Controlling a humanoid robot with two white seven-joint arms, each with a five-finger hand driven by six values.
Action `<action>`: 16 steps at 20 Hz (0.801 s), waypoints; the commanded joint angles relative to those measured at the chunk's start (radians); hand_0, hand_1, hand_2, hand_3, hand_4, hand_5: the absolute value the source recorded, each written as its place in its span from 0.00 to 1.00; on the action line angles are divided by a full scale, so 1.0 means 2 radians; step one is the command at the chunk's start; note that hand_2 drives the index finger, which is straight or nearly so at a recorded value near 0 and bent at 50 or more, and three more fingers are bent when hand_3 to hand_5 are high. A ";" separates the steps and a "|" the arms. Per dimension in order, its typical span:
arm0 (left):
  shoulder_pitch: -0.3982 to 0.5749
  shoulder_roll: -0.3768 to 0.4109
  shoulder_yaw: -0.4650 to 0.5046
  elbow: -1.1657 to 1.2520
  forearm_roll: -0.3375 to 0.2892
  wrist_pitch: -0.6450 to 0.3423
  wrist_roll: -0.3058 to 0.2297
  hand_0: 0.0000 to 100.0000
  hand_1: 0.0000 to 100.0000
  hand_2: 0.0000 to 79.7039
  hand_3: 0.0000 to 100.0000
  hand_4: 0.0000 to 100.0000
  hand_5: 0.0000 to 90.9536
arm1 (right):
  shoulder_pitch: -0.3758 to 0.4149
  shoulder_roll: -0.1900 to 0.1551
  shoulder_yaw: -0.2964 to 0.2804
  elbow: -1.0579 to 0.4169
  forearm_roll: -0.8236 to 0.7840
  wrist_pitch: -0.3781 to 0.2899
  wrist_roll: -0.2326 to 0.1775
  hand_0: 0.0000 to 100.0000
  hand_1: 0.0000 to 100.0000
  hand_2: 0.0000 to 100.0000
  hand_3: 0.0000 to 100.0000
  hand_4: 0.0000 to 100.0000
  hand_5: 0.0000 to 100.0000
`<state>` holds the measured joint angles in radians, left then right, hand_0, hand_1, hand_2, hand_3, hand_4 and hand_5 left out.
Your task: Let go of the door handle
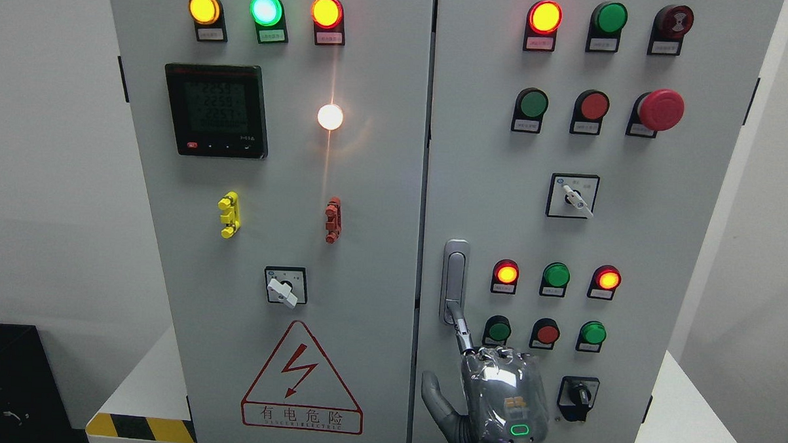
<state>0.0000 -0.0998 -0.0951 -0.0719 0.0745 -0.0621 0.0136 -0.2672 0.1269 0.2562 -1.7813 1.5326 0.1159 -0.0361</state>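
Head view. Cabinet (pixel 368 201) fills the frame, grey, two doors meeting at a dark seam down the middle. My right hand (pixel 492 402) comes up from the bottom edge, right of the middle, back of the hand toward the camera, a green ring lit near the wrist. One finger (pixel 461 329) is stretched straight up and its tip touches the lower end of the door handle (pixel 455 279); the thumb sticks out to the left, the other fingers sit folded along the top of the palm. Nothing is gripped: the hand is loose, with only that fingertip on the handle. The handle itself is a slim silver bar, upright, on the right door just beside the seam, at about mid-height of that door's lower half.

Left door: three lit lamps (pixel 265 10) across the top, amber, green, amber-red; a dark meter (pixel 215 110) with faint digits below them; a bright white light (pixel 330 116) to its right. Further down, a yellow clip (pixel 229 214) and a red clip (pixel 332 220), a small white knob (pixel 285 286), then a red warning triangle (pixel 302 377) with a lightning bolt.

Right door: rows of red and green buttons (pixel 556 276), a big red mushroom button (pixel 660 109), a white switch (pixel 572 196), and a black switch (pixel 578 398) just right of my hand.
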 commanded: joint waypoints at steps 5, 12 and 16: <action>0.008 0.000 0.000 0.000 0.000 0.000 0.000 0.12 0.56 0.00 0.00 0.00 0.00 | 0.002 0.000 -0.001 0.002 0.000 0.000 0.000 0.49 0.25 0.05 1.00 0.97 1.00; 0.008 0.000 0.000 0.000 0.000 0.000 0.000 0.12 0.56 0.00 0.00 0.00 0.00 | 0.003 0.000 0.001 0.002 -0.001 0.000 0.001 0.49 0.26 0.06 1.00 0.97 1.00; 0.008 0.000 0.000 0.000 0.000 0.000 0.000 0.12 0.56 0.00 0.00 0.00 0.00 | 0.006 0.001 0.001 0.002 -0.002 0.000 0.000 0.50 0.26 0.06 1.00 0.97 1.00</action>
<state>0.0000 -0.0998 -0.0951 -0.0716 0.0748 -0.0621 0.0136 -0.2601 0.1274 0.2564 -1.7789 1.5305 0.1161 -0.0362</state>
